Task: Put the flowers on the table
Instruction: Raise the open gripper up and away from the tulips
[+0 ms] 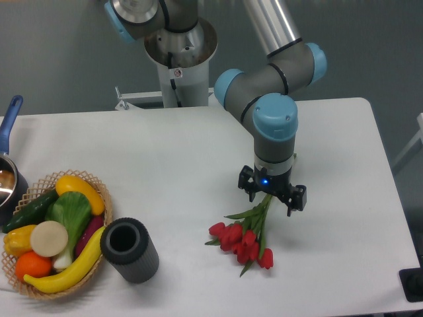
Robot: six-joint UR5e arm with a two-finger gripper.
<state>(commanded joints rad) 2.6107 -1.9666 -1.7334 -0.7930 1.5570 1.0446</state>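
Observation:
The flowers (244, 239), a small bunch of red tulips with green stems and leaves, lie on the white table (165, 158) right of the middle, near the front. The buds point toward the front left. The stems run up and to the right, under my gripper (272, 196). The gripper points straight down over the stem ends. Its two black fingers (247, 185) stand spread apart on either side of the stems, so it looks open. A stem tip shows past the right side of the gripper body.
A wicker basket (106, 205) of colourful fruit and vegetables stands at the front left. A dark grey cylinder (130, 249) lies beside it. A pot with a blue handle (9, 122) is at the left edge. The robot base (178, 59) stands behind the table.

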